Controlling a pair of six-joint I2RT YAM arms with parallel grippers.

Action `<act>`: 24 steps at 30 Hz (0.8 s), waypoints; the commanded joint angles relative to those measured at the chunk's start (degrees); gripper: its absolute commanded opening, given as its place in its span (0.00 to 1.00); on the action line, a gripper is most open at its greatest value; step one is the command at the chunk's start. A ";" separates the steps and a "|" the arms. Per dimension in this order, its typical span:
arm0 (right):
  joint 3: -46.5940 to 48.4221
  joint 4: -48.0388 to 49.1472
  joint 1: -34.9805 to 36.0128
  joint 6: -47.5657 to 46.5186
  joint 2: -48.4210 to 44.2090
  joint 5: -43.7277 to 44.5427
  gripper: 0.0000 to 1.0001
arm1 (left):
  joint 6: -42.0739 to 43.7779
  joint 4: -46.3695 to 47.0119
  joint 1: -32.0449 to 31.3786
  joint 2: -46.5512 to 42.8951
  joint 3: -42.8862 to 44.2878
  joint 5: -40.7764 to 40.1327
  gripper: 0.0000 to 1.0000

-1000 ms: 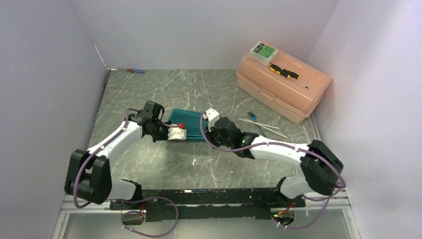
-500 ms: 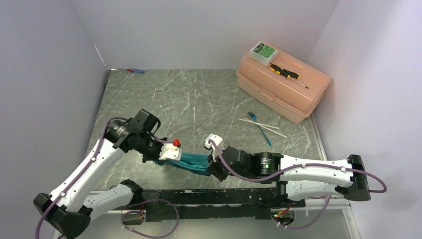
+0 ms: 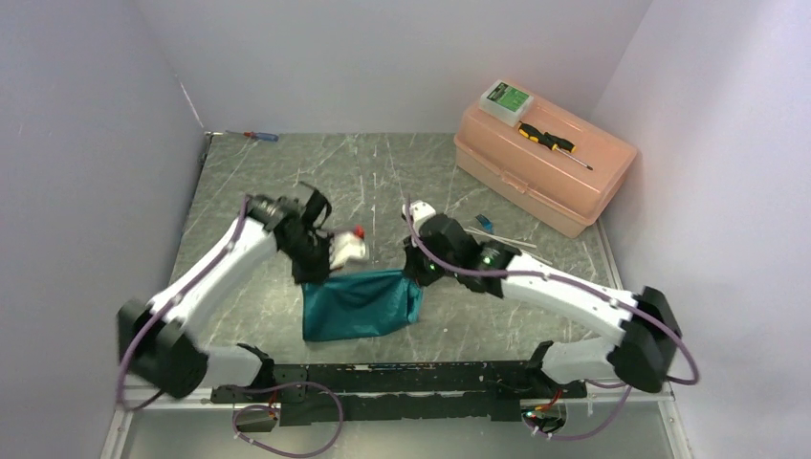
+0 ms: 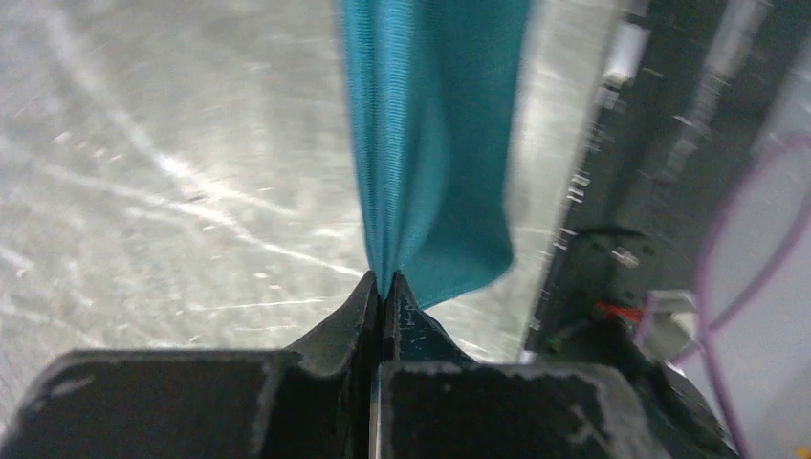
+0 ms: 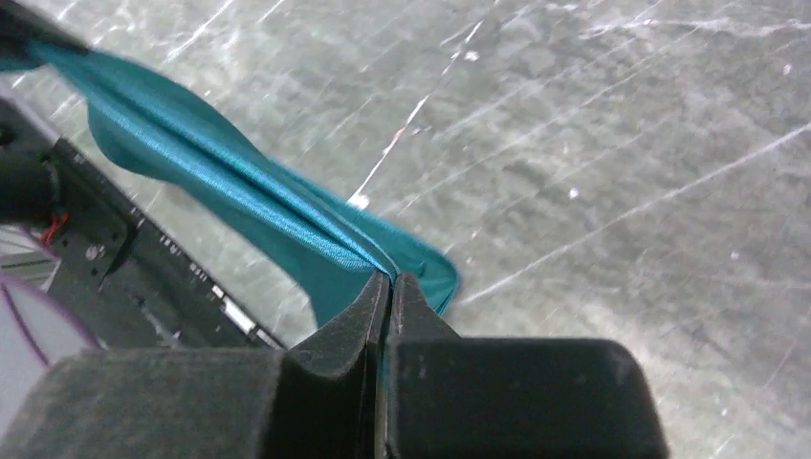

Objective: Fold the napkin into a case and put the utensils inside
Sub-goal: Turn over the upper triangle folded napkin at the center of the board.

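The teal napkin [image 3: 359,303] hangs stretched between my two grippers above the table's near middle. My left gripper [image 3: 314,275] is shut on its upper left corner; in the left wrist view the cloth [image 4: 430,153] runs out from the closed tips of that gripper [image 4: 384,285]. My right gripper [image 3: 414,275] is shut on the upper right corner; in the right wrist view the napkin [image 5: 230,191] stretches away from the tips of that gripper [image 5: 390,279]. The blue utensil [image 3: 499,244] and two white sticks [image 3: 502,238] lie on the table behind the right arm.
A pink toolbox [image 3: 543,164] stands at the back right with a yellow-and-black screwdriver [image 3: 553,143] and a small green-labelled box [image 3: 505,98] on its lid. A red-and-blue screwdriver [image 3: 260,136] lies at the back left corner. Walls close in on three sides.
Both grippers went from the table's middle down toward the near edge with the napkin bunched, then rose and moved back; the napkin now hangs open as a sheet between them.
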 commanded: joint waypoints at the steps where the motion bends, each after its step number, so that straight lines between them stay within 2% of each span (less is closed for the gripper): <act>1: 7.62 3.55 -7.45 -6.62 7.64 -9.27 0.00 | -2.40 10.92 11.14 14.17 8.79 -3.59 0.03; 3: 9.45 4.36 -8.40 -8.03 8.91 -10.10 0.00 | -2.15 10.54 12.93 18.54 13.55 -3.34 0.03; 8: 12.66 4.15 -9.20 -10.21 8.75 -8.65 0.00 | -2.80 10.17 13.03 20.03 19.54 -0.93 0.03; 13: 12.02 2.36 -8.05 -8.60 4.29 -8.55 0.00 | -2.70 4.64 11.04 14.53 21.22 1.02 0.03; 16: 9.93 0.67 -3.76 -7.06 0.63 -5.19 0.00 | -2.65 1.45 6.40 8.14 18.12 0.63 0.03; 19: 9.39 -3.46 4.37 -4.89 -1.90 0.48 0.00 | -4.14 -3.42 0.12 2.61 15.52 -0.40 0.03; 24: 9.75 -10.09 16.61 1.58 -6.10 8.56 0.00 | -8.55 -12.99 -4.87 -4.11 15.96 0.04 0.03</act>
